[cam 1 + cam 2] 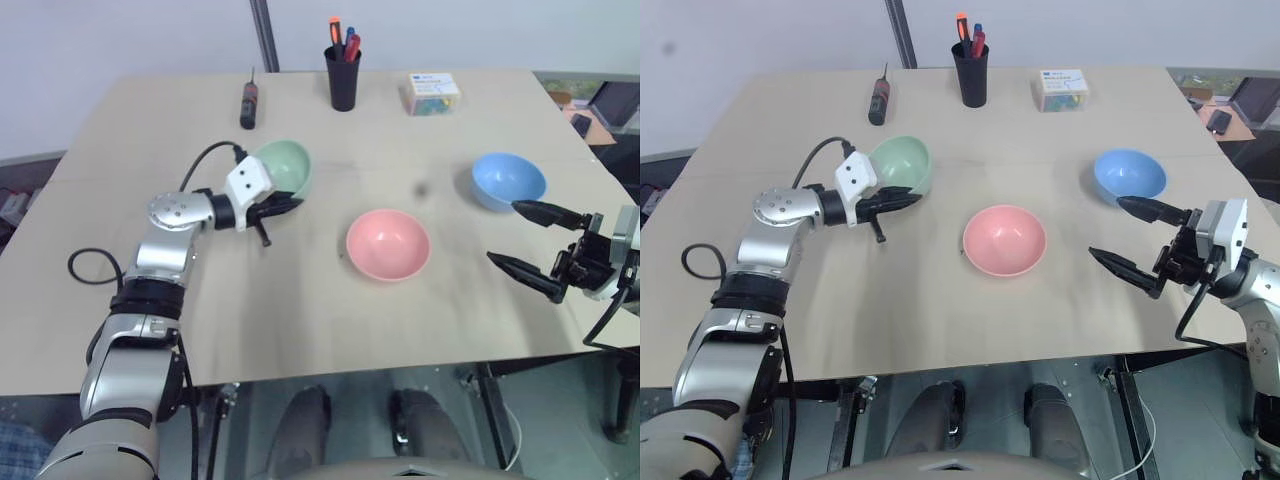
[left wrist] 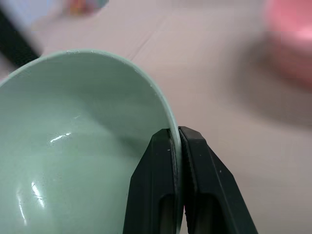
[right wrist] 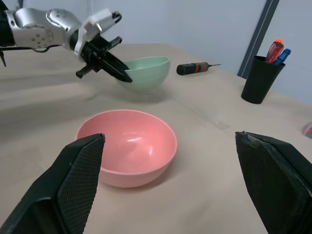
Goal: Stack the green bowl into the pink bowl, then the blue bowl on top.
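Green bowl (image 1: pixel 285 166) rim pinched in left jaws — right jaws wide, all bowls empty.

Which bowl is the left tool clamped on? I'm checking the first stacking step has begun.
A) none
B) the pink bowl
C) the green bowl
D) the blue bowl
C: the left tool pinches the rim of the green bowl between its fingers.

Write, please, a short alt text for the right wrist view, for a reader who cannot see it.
The left end effector pinches the rim of the green bowl at the far side of a beige table. The empty pink bowl sits in front, framed by the open right end effector's fingers; a black pen cup stands behind.
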Controlling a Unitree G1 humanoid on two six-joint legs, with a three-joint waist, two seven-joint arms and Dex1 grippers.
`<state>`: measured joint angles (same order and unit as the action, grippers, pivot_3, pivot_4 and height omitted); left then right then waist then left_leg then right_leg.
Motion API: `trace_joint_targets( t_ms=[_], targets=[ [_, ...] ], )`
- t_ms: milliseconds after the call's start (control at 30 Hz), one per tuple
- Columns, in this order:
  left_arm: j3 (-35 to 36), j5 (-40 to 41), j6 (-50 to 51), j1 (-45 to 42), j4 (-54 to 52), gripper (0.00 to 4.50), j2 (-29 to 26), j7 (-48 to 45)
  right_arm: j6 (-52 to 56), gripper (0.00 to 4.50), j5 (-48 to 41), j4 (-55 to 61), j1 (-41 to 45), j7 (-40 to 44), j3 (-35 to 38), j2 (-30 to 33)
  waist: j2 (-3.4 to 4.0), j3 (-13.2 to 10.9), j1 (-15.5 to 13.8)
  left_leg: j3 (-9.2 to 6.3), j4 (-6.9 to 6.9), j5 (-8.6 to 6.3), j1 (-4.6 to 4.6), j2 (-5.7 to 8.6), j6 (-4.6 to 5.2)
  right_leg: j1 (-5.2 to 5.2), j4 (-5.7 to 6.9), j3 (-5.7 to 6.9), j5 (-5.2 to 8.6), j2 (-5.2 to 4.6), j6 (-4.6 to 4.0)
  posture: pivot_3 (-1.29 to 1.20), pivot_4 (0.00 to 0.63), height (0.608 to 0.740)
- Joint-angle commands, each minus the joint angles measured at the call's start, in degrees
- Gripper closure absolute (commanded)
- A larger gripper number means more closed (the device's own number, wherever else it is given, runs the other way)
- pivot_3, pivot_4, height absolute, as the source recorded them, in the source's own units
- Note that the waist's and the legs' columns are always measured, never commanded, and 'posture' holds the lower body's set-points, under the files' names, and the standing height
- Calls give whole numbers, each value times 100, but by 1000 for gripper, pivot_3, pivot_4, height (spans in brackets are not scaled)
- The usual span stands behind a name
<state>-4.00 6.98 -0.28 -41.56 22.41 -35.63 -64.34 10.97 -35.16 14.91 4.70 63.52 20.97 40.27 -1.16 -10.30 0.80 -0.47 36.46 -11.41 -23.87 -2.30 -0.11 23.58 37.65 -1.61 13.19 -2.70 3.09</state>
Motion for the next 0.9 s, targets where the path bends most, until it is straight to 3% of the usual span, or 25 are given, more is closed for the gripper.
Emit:
trace_joint_targets(
  t_ms=[33,267,600,633,833,900],
  targets=[
    [-240,206,39,-145,-1080,4448,-27,-439,-133,0,-37,51,29,27,45,72,0,0,2,0,0,0,1,0,0,0,0,0,0,0,0,0,150,740],
    [-832,508,290,-62,-2399,4448,-68,-1277,-207,0,11,-17,52,53,13,74,0,0,-2,1,0,0,1,0,0,0,-1,-2,9,1,14,0,150,740],
    [-938,592,50,-99,-2446,4448,139,-1407,-255,0,15,33,-38,19,48,56,0,0,-8,0,1,0,2,0,1,-1,0,-2,11,2,16,0,150,740],
    [-937,597,21,-104,-2431,3900,148,-1428,-254,0,15,47,-48,8,46,51,0,0,-8,0,2,0,1,0,1,-1,-1,-2,11,1,16,0,150,740],
    [-925,596,-278,-75,-2393,2134,311,-1372,-292,0,27,70,-99,-17,35,42,0,0,-10,0,3,0,1,0,1,-1,0,-2,11,2,16,0,150,740],
    [-875,583,-401,-102,-2310,1237,414,-1258,-299,0,29,72,-102,-30,32,39,0,0,-11,0,5,0,1,0,1,-1,0,-3,11,2,16,0,150,740]
  ],
)
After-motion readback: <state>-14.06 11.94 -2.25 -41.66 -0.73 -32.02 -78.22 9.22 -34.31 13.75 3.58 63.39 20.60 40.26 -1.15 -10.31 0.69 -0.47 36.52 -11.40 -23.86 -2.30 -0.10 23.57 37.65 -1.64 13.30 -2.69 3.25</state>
